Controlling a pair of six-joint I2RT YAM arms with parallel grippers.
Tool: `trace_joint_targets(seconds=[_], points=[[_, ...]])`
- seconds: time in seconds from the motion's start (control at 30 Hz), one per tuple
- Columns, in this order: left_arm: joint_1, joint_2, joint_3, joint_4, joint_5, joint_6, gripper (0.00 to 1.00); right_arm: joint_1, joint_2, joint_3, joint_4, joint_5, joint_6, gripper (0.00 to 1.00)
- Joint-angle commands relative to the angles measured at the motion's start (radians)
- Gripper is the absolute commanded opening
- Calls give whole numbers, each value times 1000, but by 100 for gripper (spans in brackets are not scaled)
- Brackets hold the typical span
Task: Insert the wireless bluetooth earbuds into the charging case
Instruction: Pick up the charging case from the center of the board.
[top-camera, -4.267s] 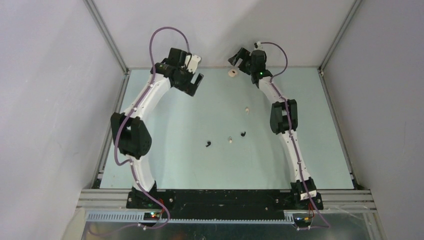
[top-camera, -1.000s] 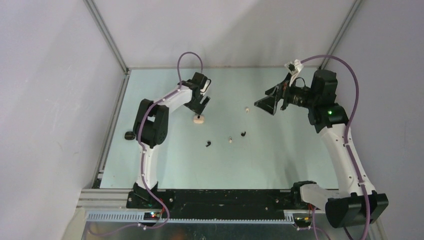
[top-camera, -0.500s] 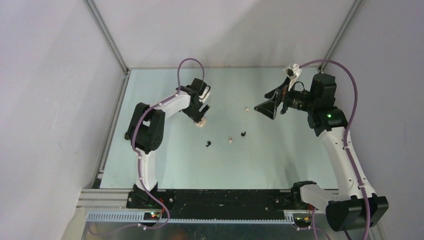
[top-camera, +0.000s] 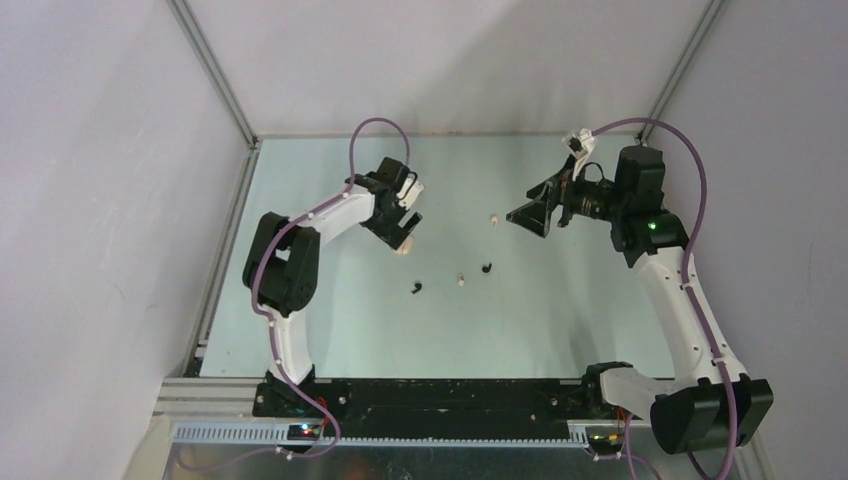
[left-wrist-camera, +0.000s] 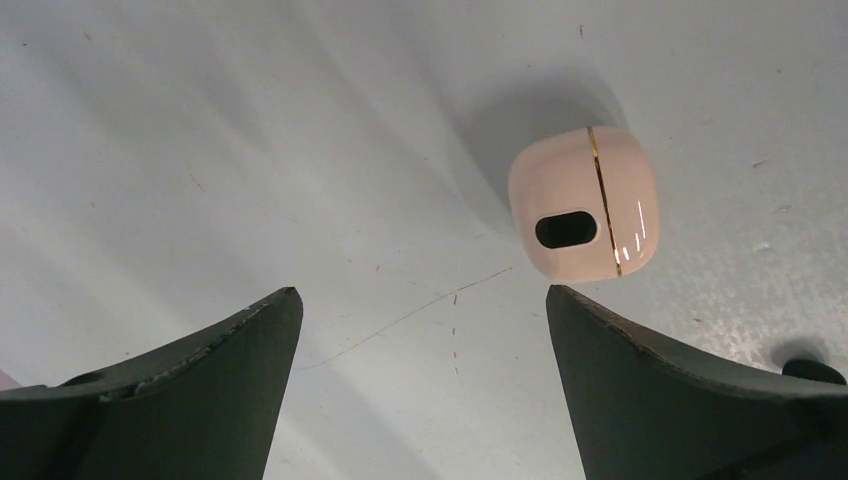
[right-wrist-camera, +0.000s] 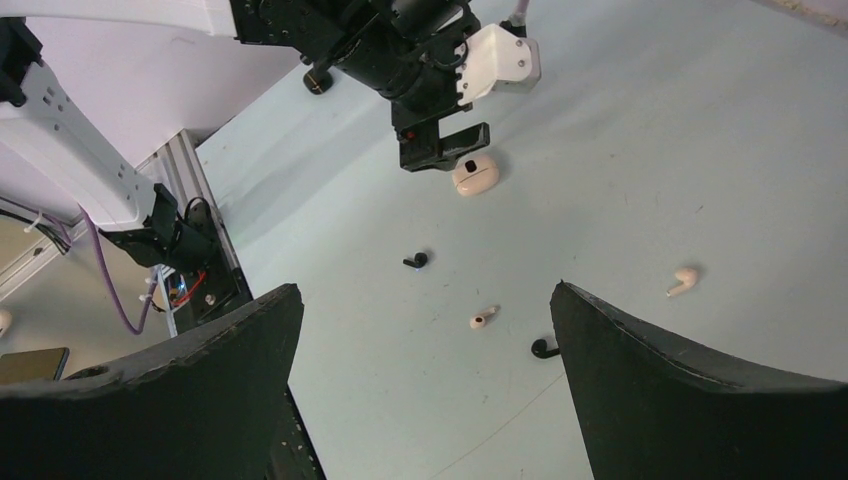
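A closed cream-pink charging case with a gold seam lies on the pale table, just ahead of my left gripper's right fingertip. My left gripper is open, with only bare table between its fingers. From above, that gripper hangs over the case. The earbuds lie loose: a white one, a white one, a black one and a black one. My right gripper is open, raised and tilted, looking down on the earbuds and the case.
Grey walls and aluminium frame rails close in the table on the left, back and right. A small black knob sits near the table's left edge. The arms' bases stand at the near edge.
My left gripper has come down and slightly nearer, now partly covering the case in the top view. Its elbow has shifted slightly right. The right gripper has risen and swung nearer and a little to the right.
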Motion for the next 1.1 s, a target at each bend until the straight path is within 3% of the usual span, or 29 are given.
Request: trace_joint_targets(seconds=[0.0, 0.67, 1.07], points=[[-12, -44, -12, 21, 22, 13, 99, -2, 1, 4, 30, -9, -10, 100], [-47, -94, -85, 88, 109, 108, 100, -4, 15, -12, 46, 1, -11, 100], [-46, -175, -122, 100, 130, 691, 100, -17, 37, -16, 49, 14, -18, 100]])
